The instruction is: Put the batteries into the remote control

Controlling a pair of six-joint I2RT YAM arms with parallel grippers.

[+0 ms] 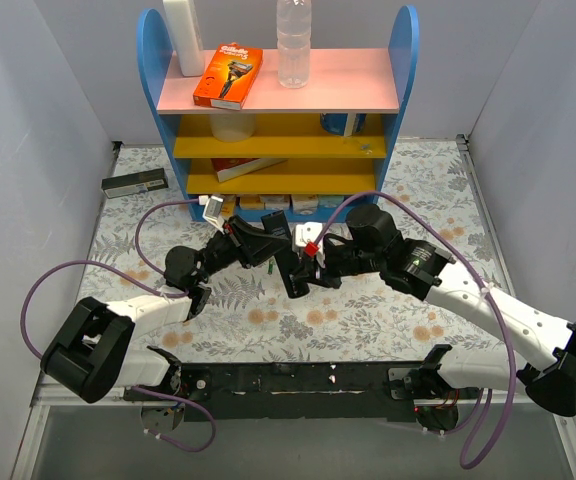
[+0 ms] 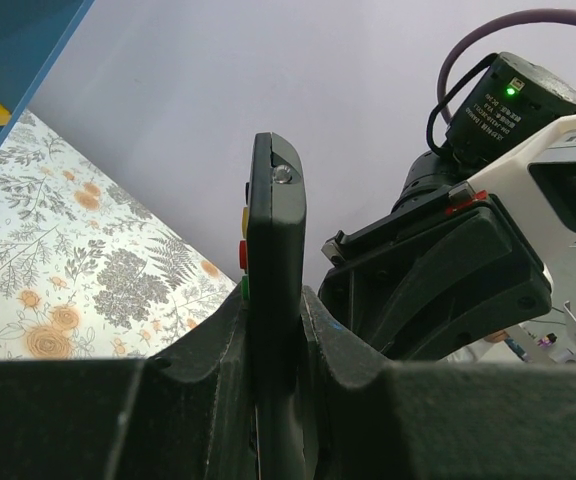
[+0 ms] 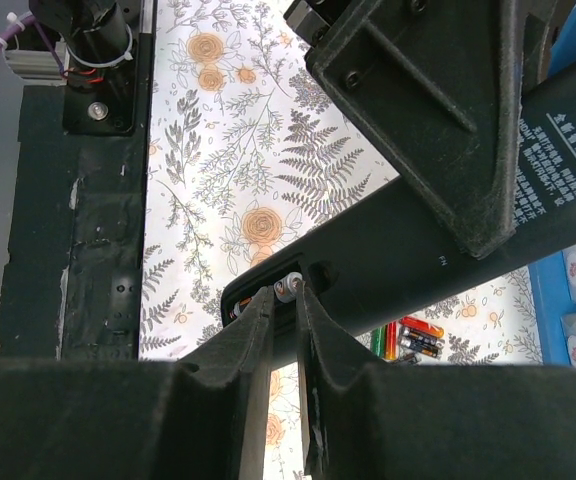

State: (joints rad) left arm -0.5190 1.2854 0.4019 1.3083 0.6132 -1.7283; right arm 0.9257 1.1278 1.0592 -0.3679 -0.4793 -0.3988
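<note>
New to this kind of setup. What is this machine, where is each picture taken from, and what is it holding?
Two robot arms sit at a table's near edge, each ending in a two-finger gripper. The top view looks down from above; the other two come from cameras on each wrist. The left gripper is clamped on the remote control, held above the floral table. The right gripper has its fingers nearly together at the remote's end; whether they pinch anything I cannot tell. Spare batteries lie on the table.
</note>
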